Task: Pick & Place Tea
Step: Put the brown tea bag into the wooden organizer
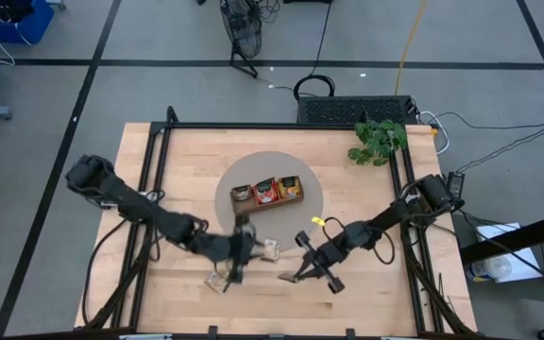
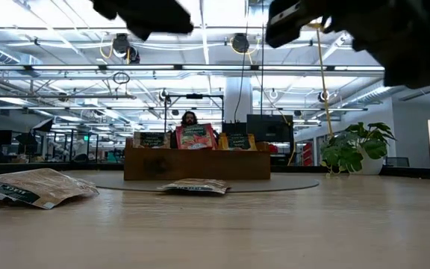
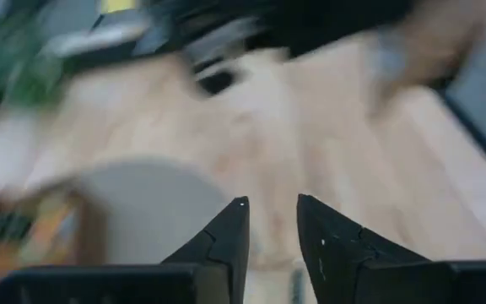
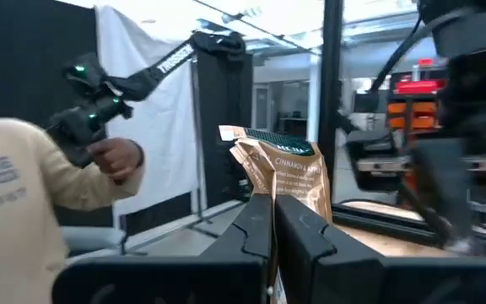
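Pale wood tabletop [image 1: 159, 170] is shown with the right gripper [image 4: 272, 211] clenched on a tea sachet [image 4: 281, 173] near the front edge, left gripper [image 3: 270, 224] slightly parted and empty, and the thin pinch could let the sachet slip.

1. Rows of ceiling lights [image 2: 222, 45] glare white in the low view, washing the hall bright and even.
2. From above, the tabletop [image 1: 187, 161] is softly lit, with faint shadows beneath the arms.
3. The left wrist view is smeared with blur; only its own fingers [image 3: 226, 241] read clearly.
4. Low view: the dark arms overhead are out of focus.
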Tool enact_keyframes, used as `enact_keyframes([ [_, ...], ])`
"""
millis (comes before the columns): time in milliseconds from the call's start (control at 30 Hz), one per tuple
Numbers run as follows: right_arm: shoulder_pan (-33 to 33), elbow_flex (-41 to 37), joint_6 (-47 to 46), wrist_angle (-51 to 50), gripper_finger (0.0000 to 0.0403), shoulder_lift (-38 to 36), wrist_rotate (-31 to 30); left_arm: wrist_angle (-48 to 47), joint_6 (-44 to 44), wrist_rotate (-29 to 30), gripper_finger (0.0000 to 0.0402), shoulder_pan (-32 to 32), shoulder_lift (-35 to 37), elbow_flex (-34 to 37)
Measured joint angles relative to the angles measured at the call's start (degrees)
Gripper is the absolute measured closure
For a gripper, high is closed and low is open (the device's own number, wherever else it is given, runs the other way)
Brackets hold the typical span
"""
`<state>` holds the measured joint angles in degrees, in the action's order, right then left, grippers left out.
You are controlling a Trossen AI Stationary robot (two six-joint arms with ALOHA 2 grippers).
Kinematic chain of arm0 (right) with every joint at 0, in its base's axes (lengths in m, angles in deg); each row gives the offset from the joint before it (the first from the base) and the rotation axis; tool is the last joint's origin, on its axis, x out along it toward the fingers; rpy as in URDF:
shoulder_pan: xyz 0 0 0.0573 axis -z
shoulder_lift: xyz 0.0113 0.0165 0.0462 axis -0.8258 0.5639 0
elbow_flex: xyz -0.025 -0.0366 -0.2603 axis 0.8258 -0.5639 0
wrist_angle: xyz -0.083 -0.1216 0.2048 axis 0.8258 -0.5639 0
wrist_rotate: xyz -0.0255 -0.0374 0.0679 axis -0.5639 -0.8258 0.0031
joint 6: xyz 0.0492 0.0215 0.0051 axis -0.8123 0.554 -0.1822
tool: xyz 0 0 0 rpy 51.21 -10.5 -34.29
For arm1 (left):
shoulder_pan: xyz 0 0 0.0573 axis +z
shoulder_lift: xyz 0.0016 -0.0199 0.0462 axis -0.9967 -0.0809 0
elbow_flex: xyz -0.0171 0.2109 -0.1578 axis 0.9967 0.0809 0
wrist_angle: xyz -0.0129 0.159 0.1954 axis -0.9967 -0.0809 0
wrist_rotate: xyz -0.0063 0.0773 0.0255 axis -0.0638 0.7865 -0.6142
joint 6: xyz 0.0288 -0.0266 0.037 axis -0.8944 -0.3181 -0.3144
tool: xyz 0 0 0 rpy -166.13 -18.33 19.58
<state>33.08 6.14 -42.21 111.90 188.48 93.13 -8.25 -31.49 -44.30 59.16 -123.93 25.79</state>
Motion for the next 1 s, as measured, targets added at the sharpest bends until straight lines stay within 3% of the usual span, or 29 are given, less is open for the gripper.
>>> enact_keyframes([
  [167,-1.9,-0.9,1.9,-0.1,0.0403,0.0,-0.2,15.1,-15.2,-0.3,0.0283,-4.4,-5.1,0.0],
  [267,-3.0,-0.9,2.8,-0.1,0.0403,0.0,-1.4,21.3,-19.5,-0.1,0.0282,-6.2,-6.5,0.0],
  [567,-3.2,-0.8,3.4,-0.1,0.0403,0.0,-3.4,28.2,-18.8,-0.2,0.0281,-6.9,-8.7,-0.1],
  [1000,-2.5,-0.8,4.3,-0.6,0.0403,0.0,-6.1,37.0,-15.7,-8.8,0.0281,-4.2,-13.0,-0.2],
])
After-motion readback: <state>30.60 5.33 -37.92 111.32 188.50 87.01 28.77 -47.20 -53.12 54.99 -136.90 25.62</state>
